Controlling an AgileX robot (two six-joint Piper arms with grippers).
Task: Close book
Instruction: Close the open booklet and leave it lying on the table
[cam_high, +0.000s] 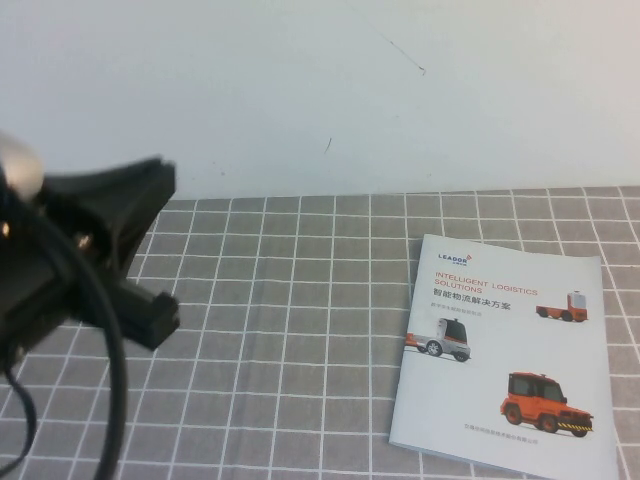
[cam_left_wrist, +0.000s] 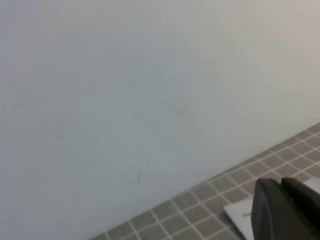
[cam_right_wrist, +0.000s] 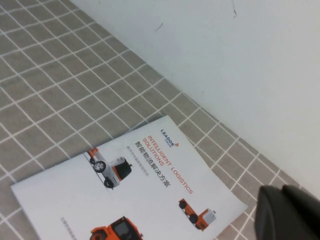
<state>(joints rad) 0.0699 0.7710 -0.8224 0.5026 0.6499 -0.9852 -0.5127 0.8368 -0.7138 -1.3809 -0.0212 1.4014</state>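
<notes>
So the book (cam_high: 505, 355) is lying flat and already shut on the grey grid mat (cam_high: 300, 330). It's over on my right side, toward the near edge, and turned a bit askew to the grid lines. The front cover faces up. It's white with a small LEADOR logo at the top, "INTELLIGENT LOGISTICS SOLUTIONS" in orange-red and a line of Chinese under that. There are also pictures of three little vehicles in orange and white.

My left gripper (cam_high: 160, 250) hangs in the air on the left, well apart from the book, fingers closed and holding nothing. My right gripper (cam_right_wrist: 287, 215) only pokes a dark edge into its own wrist view, near one corner of the book. Honestly can't tell its state. Behind the mat there's a plain white wall (cam_high: 320, 90).
</notes>
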